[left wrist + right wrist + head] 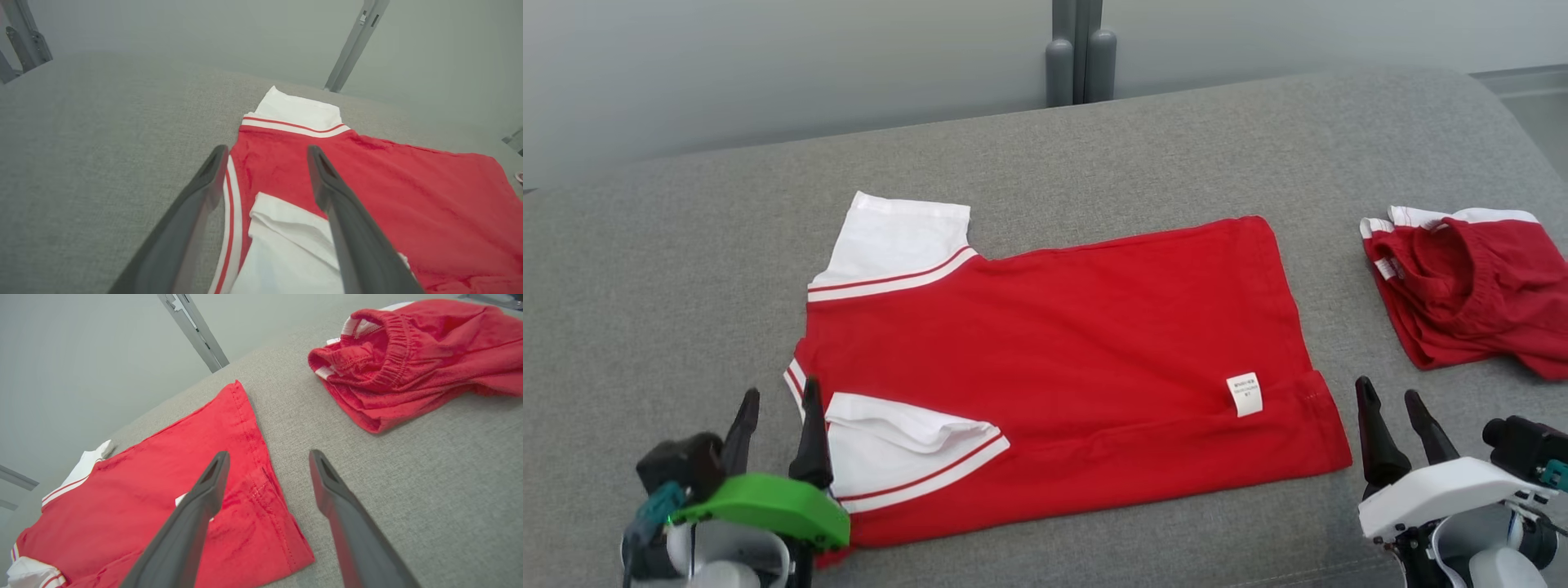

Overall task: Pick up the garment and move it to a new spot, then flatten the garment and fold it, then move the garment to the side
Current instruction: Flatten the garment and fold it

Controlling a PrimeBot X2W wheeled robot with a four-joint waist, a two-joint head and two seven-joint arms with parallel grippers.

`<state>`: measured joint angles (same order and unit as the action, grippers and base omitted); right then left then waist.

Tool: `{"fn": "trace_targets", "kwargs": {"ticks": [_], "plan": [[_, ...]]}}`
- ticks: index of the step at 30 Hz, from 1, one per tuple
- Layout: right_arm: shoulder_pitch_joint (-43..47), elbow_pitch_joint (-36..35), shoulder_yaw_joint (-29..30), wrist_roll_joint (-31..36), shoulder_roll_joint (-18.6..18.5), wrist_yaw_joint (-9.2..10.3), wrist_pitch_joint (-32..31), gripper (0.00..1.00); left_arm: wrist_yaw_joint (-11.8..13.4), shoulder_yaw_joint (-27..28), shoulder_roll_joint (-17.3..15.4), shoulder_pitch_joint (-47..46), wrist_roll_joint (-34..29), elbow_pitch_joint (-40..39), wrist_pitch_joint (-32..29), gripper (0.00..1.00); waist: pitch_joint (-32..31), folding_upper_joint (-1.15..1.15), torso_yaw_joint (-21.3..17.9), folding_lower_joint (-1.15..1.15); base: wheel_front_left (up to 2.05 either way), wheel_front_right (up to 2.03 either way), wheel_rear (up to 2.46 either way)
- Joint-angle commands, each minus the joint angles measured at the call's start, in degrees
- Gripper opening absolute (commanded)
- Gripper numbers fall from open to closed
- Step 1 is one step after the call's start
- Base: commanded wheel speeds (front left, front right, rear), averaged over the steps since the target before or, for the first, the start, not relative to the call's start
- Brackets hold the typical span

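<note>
Garment (1045, 359) flat; left end effector (781, 390) and right end effector (1387, 390) spread wide, empty.

tag: small white tag (1245, 394) sewn on the red shirt (1054, 351), near its hem
tag print: a few grey lines, too small to read
readable text: none

The print on the white label (1245, 394) is too small to read, and in the right wrist view a finger (192, 522) of the right gripper (268, 454) covers most of it. The left gripper (781, 392) hides the near-left corner of the red shirt (1054, 359) behind its green housing. The red shorts (1470, 286), at the right edge of the grey cushion (1094, 147), are cut off there by the head view's right side.
</note>
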<state>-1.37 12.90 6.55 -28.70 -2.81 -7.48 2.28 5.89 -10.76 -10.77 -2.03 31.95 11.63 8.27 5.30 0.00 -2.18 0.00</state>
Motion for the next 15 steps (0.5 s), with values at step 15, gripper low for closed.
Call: {"fn": "trace_targets", "kwargs": {"ticks": [15], "plan": [[-10.54, -6.61, -5.72, 4.72, -0.50, -0.02, -3.02, 1.00, -5.20, -4.93, -4.73, -34.36, -5.75, 19.14, -10.21, 1.00, 11.64, 0.00, -6.90, 0.00, 0.00, 0.00, 0.00]]}}
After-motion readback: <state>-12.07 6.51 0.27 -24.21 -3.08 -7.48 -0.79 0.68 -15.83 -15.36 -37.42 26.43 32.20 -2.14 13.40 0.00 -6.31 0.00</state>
